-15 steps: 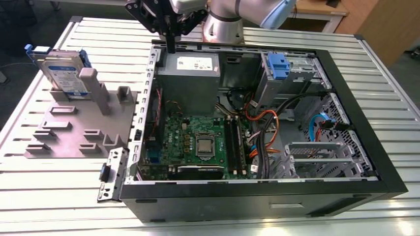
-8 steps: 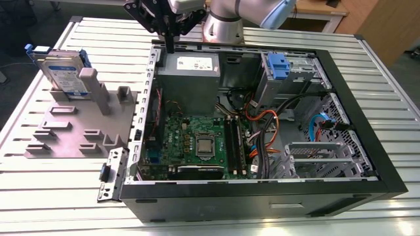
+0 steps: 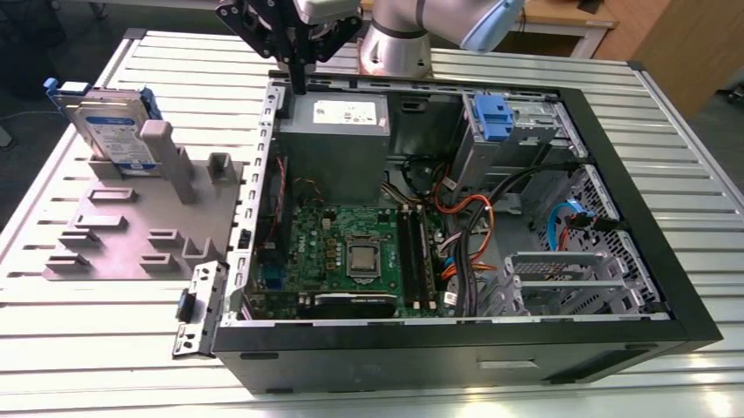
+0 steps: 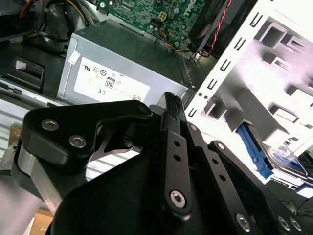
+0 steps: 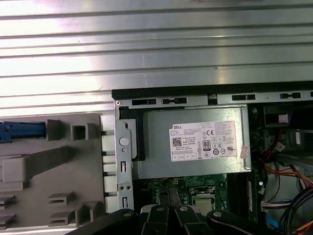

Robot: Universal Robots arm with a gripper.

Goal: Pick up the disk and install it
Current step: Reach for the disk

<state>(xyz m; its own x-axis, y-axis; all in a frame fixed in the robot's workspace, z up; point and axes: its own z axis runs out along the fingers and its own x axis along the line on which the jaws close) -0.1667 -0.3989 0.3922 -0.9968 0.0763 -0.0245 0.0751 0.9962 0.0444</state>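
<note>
The disk (image 3: 111, 131) is a silver drive with a white-and-blue label and blue side rails. It stands upright in a slot at the far end of the grey fixture (image 3: 128, 235), at the exterior view's left. The second wrist view shows the disk (image 4: 282, 159) past the case wall, and the first wrist view shows its blue rail (image 5: 22, 131). My gripper (image 3: 299, 85) hangs over the case's far rim, above the grey power supply box (image 3: 337, 131) and to the right of the disk. Its fingers (image 4: 171, 105) are shut with nothing between them.
The open computer case (image 3: 465, 335) lies on the slatted metal table (image 3: 104, 357), with motherboard, cables and drive cages inside. A blue plastic bracket (image 3: 493, 117) sits in the far drive bay. The fixture has several low empty slots.
</note>
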